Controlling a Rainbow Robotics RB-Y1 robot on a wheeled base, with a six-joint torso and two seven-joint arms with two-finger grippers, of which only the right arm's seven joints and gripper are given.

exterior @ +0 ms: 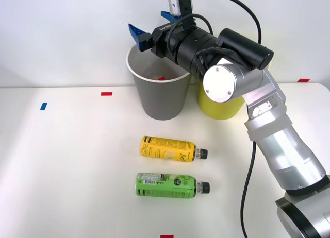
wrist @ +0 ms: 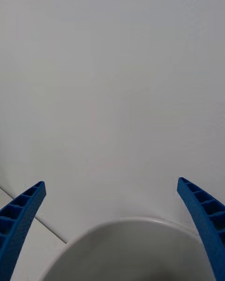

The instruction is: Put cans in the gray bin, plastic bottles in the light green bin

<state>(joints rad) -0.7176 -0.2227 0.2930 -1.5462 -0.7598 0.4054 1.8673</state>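
My right gripper [exterior: 149, 24] hangs open and empty just above the rim of the gray bin [exterior: 161, 96], pointing toward the back wall. A bit of the red can [exterior: 160, 78] shows inside that bin. Behind my arm stands the light green bin [exterior: 219, 106], mostly hidden. Two plastic bottles lie on their sides on the white table in front of the bins: the yellow-labelled one [exterior: 167, 148] and, nearer to me, the bright green one [exterior: 166, 186], both with black caps pointing right. In the right wrist view my blue fingers [wrist: 21, 215] stand wide apart over the gray bin's white rim [wrist: 126, 222].
Small red tape marks [exterior: 106, 94] and a blue one [exterior: 43, 106] sit on the table [exterior: 67, 160]. A white wall stands close behind the bins. A black cable [exterior: 247, 181] hangs beside my arm.
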